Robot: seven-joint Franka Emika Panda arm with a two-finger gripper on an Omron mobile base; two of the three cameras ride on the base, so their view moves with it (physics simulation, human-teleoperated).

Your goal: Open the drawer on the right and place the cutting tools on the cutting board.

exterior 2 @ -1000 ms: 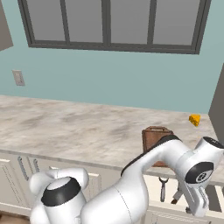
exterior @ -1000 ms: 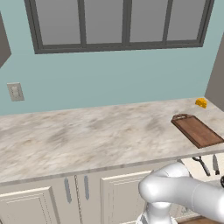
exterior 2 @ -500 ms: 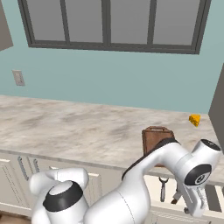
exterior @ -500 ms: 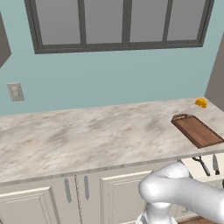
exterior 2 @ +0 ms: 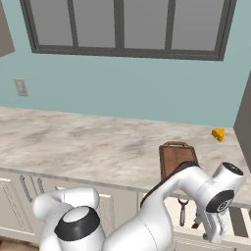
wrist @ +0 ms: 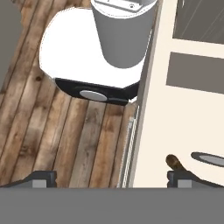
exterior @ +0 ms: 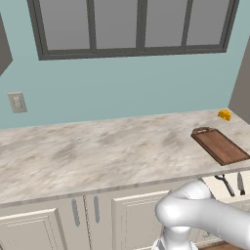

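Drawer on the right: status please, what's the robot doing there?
Gripper open, astride drawer front. Drawer open; peeler and knife inside. Cutting board bare.

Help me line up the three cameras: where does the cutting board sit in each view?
Left base view: the cutting board lies at the right end of the counter, angled toward the right edge.
Right base view: it lies right of centre, partly behind the white arm.
Hand view: not in it.
Shared landmark: the small yellow object just beyond the board.
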